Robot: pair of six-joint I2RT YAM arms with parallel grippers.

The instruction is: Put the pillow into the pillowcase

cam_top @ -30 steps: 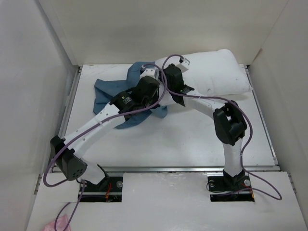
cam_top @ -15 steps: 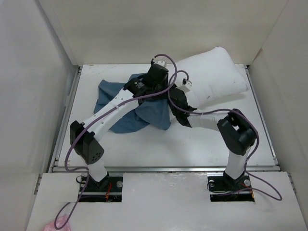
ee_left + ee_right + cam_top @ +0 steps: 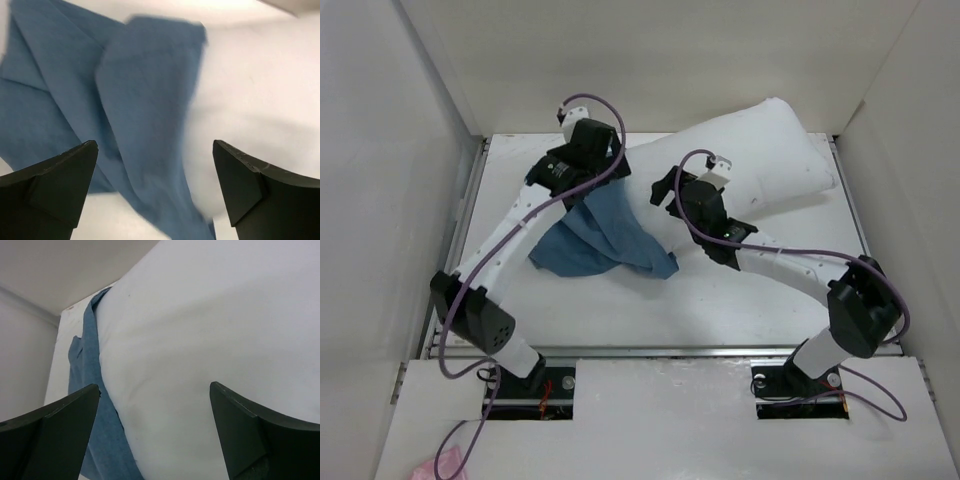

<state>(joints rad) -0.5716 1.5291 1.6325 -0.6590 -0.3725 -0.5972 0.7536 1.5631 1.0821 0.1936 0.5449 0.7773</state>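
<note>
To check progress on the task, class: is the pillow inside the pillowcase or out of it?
Out. The pillow lies almost wholly bare; the pillowcase is crumpled at one end of it.

The pillow (image 3: 760, 150) is plain white, the pillowcase (image 3: 605, 235) plain blue, the table (image 3: 740, 300) white.
</note>
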